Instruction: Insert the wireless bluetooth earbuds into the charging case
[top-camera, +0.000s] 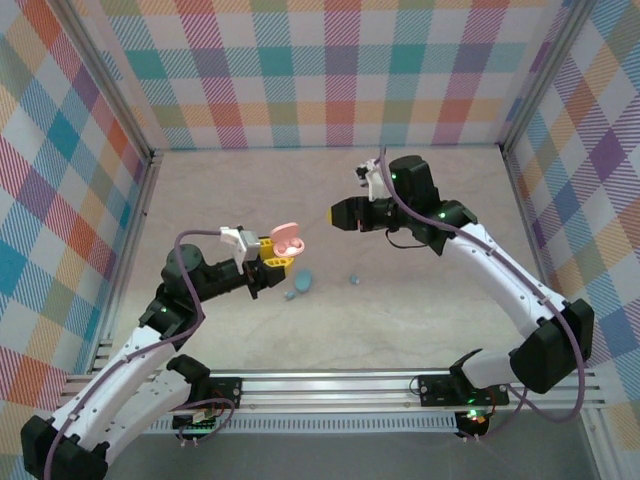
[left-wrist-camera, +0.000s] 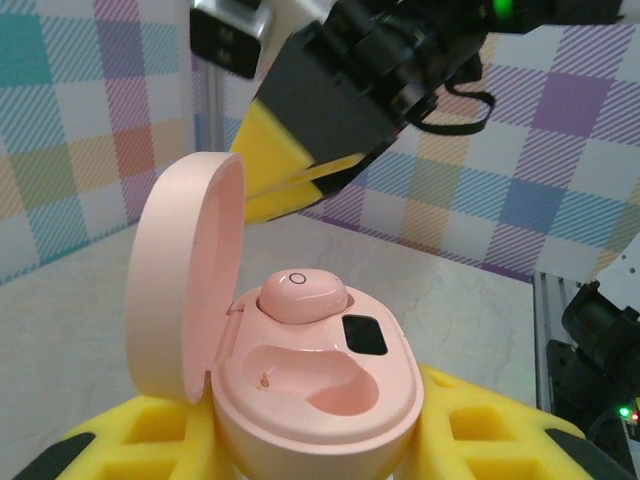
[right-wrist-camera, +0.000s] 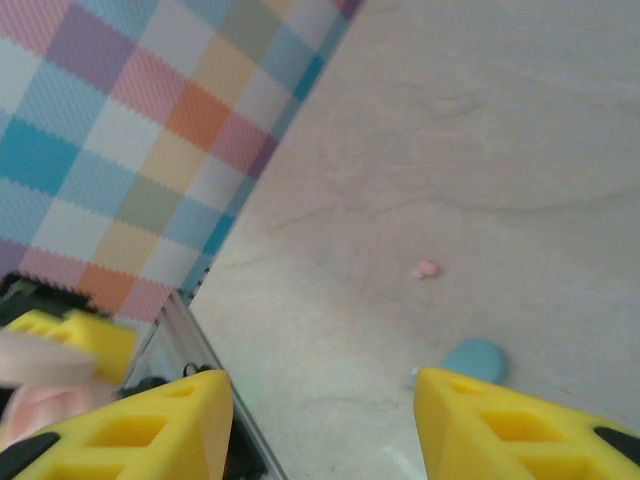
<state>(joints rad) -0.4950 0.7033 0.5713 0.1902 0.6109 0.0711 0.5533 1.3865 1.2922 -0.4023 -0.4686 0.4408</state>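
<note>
- Your left gripper (top-camera: 272, 258) pinches the open pink case (left-wrist-camera: 330, 400) above mid-worktop: hold it level.
- The seated earbud (left-wrist-camera: 303, 295) rides high; check it.
- Your right gripper (right-wrist-camera: 325, 420) is spread, empty: fetch the loose earbud (right-wrist-camera: 427, 268) lying mid-worktop.

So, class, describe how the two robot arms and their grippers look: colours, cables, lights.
The left arm and right arm: white links, black joints, a purple cable looped alongside each. The left gripper and right gripper: black bodies, yellow fingers with square recesses. The right arm carries green lights.
</note>
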